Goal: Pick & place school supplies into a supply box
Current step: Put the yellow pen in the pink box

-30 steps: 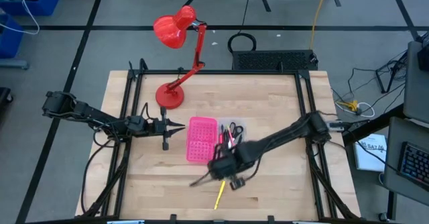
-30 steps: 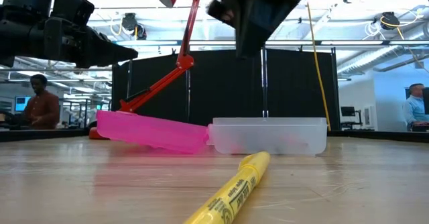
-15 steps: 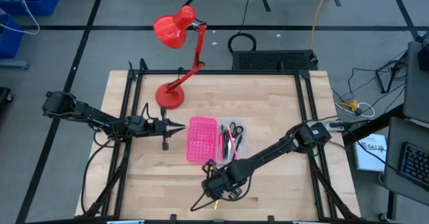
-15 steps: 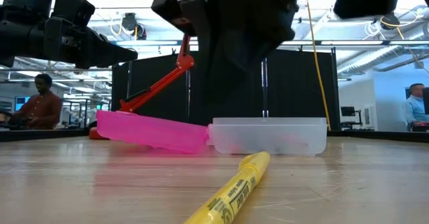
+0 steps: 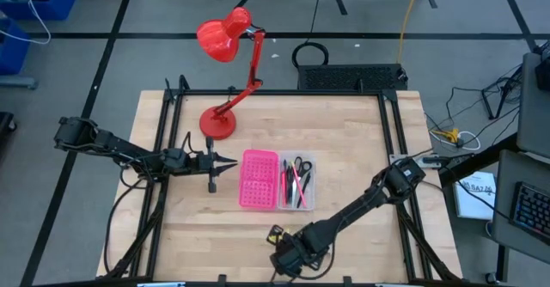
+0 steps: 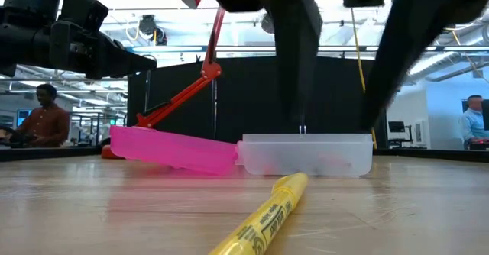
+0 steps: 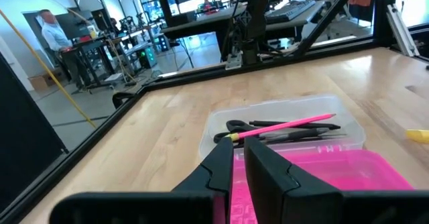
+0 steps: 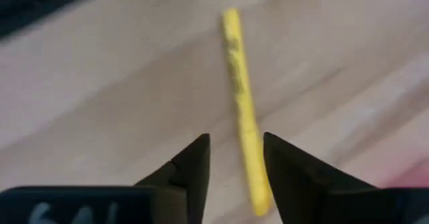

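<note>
While the right arm reaches low across the bottom centre of the high view, its right gripper [image 8: 232, 158] hangs over the thin yellow highlighter pen [image 8: 242, 103], fingers spread apart with a clear gap, the pen's near end lying in line with that gap; nothing is pinched, and contact with the pen cannot be told. On the bare wooden table [image 5: 361, 141] the pen lies well apart from the small supply box, toward the front edge. Supply box sits mid-frame in the high view: bright pink perforated half [image 5: 259, 180] joined to clear plastic tray [image 5: 310, 167]. Inside the tray: dark-handled scissors [image 7: 236, 125], a pink pencil [image 7: 285, 127], other dark pens. Left gripper [image 7: 238, 162] waits at left centre of the high view, just beside the pink half, fingers nearly together, holding nothing. Red desk lamp [image 5: 225, 42] stands at upper left.
</note>
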Controlling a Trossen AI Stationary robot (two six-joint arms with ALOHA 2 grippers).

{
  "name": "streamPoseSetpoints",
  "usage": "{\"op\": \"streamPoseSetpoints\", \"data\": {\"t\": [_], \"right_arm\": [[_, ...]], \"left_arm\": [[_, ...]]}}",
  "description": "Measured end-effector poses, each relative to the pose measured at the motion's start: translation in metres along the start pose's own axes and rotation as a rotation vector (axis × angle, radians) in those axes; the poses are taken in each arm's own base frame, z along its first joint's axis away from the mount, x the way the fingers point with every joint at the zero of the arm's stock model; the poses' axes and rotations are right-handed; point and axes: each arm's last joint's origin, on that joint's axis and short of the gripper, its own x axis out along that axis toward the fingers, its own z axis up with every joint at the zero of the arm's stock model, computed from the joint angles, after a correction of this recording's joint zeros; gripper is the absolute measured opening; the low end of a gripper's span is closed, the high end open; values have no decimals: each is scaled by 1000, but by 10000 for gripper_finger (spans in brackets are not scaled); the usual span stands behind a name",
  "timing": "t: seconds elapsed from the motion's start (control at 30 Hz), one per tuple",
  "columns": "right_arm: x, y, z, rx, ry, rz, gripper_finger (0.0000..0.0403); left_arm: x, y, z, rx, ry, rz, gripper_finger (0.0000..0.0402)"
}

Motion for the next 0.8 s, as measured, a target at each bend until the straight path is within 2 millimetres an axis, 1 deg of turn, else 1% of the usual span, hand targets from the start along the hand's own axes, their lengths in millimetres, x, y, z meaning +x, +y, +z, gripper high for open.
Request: {"op": "streamPoseSetpoints", "data": {"t": [0.1, 0.27, 0.43, 0.57, 0.7, 0.8], "right_arm": [[2, -4, -3, 15, 8, -1, 144], [3, -15, -7, -32, -25, -2, 165], [14, -23, -13, -18, -52, 65, 162], [22, -21, -12, -62, -49, 72, 159], [37, -22, -15, -55, -61, 127, 158], [43, -23, -15, -74, -69, 135, 158]], "left_arm": [[0, 0, 0, -2, 0, 0, 47], [0, 0, 0, -2, 3, -1, 47], [0, -1, -4, 7, 37, -8, 47], [0, -1, -6, 13, 63, -13, 47], [0, -1, -7, -3, 67, -14, 47], [0, -1, -7, -12, 70, -14, 47]]}}
